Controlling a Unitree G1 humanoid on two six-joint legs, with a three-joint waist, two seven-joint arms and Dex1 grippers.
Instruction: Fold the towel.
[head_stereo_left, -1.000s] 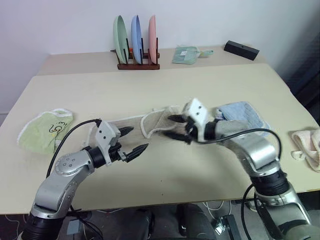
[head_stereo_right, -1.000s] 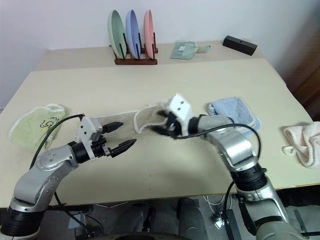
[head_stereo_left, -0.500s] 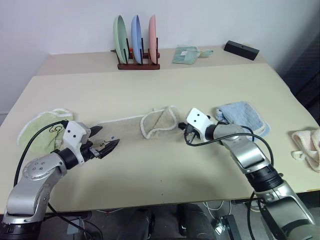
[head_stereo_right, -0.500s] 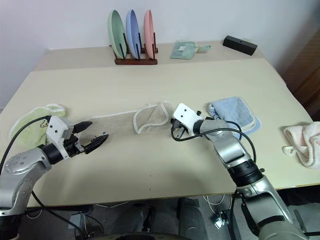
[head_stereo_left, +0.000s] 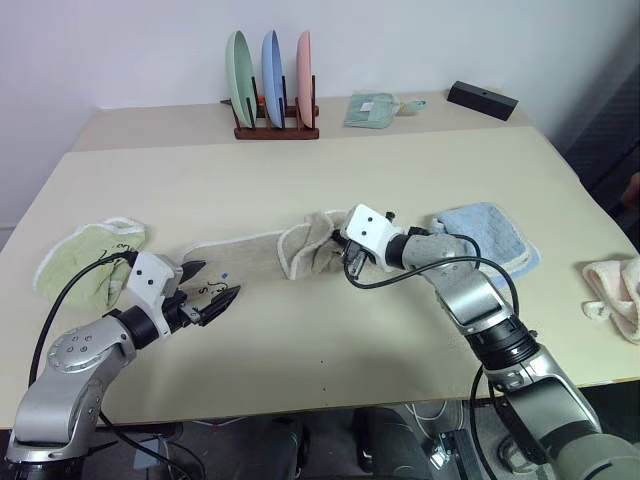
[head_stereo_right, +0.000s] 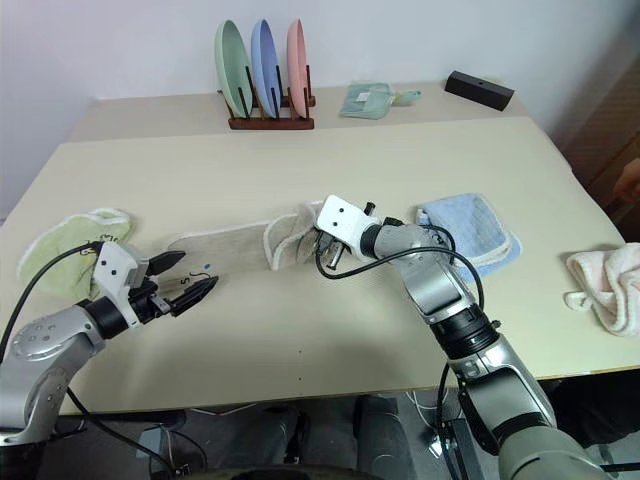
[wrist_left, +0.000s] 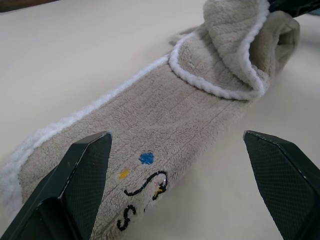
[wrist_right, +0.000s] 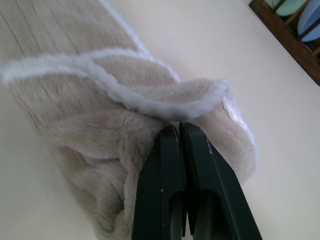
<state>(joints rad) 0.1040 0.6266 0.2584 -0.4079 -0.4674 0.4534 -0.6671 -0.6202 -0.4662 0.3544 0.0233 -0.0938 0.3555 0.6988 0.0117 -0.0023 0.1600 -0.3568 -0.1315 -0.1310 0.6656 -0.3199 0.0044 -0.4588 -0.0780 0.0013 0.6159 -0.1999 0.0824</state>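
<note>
Right wrist view: towel (wrist_right: 100, 130) in pinched right claw (wrist_right: 178, 131).

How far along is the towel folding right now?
Early. The towel lies in a long strip with one end flopped over. The right gripper is shut at that bunched end; whether it pinches cloth is unclear. The left gripper stands open over the other end. The actual fold remains.

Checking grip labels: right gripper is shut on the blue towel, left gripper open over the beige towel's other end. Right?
Not quite. The right gripper is shut on the folded end of the beige towel, as the right wrist view shows; the blue towel lies untouched beside it. The left gripper is open over the beige towel's other end.
</note>
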